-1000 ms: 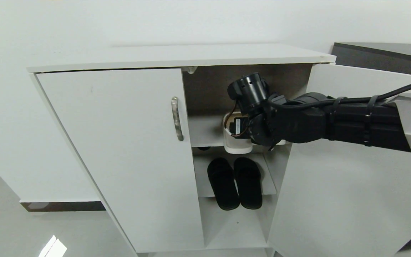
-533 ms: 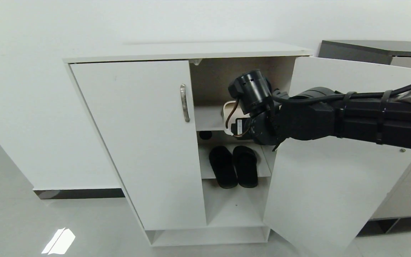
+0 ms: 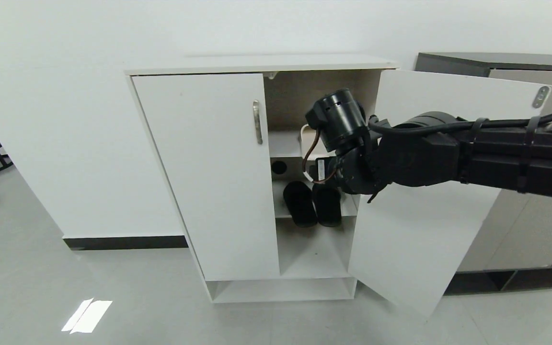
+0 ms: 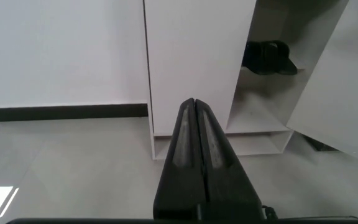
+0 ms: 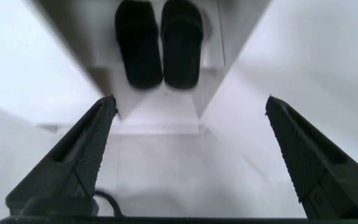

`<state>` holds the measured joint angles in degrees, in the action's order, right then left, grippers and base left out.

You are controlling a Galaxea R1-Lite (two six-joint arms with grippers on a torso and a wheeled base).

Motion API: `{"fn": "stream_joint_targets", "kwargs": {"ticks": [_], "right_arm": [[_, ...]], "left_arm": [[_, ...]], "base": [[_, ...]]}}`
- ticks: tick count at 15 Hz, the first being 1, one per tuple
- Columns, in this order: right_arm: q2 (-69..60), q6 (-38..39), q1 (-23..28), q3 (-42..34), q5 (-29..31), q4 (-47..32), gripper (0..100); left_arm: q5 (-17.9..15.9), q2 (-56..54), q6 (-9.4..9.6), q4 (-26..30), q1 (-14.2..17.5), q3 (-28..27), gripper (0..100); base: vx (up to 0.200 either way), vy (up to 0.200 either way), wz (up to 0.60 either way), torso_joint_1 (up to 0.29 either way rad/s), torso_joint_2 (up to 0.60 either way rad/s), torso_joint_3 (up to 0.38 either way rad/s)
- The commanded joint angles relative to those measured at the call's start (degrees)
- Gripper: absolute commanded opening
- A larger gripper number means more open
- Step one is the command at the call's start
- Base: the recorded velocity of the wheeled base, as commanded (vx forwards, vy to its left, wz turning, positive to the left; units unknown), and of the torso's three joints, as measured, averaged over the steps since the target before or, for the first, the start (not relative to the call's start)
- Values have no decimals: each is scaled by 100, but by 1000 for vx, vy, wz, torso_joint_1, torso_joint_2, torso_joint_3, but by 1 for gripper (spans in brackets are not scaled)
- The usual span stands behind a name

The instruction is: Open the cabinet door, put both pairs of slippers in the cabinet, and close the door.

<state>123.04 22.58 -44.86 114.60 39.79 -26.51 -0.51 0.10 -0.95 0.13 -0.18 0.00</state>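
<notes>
Black slippers (image 3: 312, 205) lie side by side on the middle shelf (image 3: 277, 206) of the white cabinet (image 3: 257, 63), touching each other, with their near ends jutting a little over the shelf's front edge. On the shelf above, a pale slipper (image 3: 308, 135) shows in part behind the right arm (image 3: 448, 158), which hangs in front of the open right half of the cabinet. The right door (image 3: 415, 230) stands swung wide open, while the left door (image 3: 209, 167) is closed, its metal handle (image 3: 257, 122) upright near the inner edge. The right pincer (image 5: 188, 102) is spread wide with nothing between its fingers, pointing down toward the cabinet's lower part and the grey floor (image 3: 89, 268). The left pincer (image 4: 193, 102) has its fingers pressed together, empty, held well apart from the cabinet and facing the closed door. A grey cabinet (image 3: 496, 61) stands just beside the white one, on its right
</notes>
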Motion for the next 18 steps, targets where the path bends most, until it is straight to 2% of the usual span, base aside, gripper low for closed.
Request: {"fn": "stream_joint_targets", "kwargs": {"ticks": [1,4,7,10,12,13,15,18], "right_arm": [[-43,1,56,-1,2,-205,100],[-465,-104,-23,-1,11,-873,100],[-1072,-43,-207,-1,108,-1910,100],[-1907,89,-858,-1,925,-4169,100],[-2328,107,-1332,-1,1189,-5259,100],[-2513,142,-1332,-1,1189,-5742,100],[-2891,317,-1332,-1,1215,-6349,100],[-3875,212,-1165,-1,1180,-6349,100]], "left_arm": [[-2,8,-2,4,1,0,0],[-2,8,-2,-5,1,0,0],[-2,8,-2,4,1,0,0],[-2,8,-2,-5,1,0,0],[-2,8,-10,-5,1,0,0],[-2,8,-2,4,1,0,0],[-10,8,-10,-5,1,0,0],[-10,8,-10,4,1,0,0]], "base": [[-200,0,0,2,2,2],[-67,0,0,1,2,1],[0,0,0,0,0,0],[0,0,0,0,0,0],[0,0,0,0,0,0],[0,0,0,0,0,0],[0,0,0,0,0,0],[0,0,0,0,0,0]]}}
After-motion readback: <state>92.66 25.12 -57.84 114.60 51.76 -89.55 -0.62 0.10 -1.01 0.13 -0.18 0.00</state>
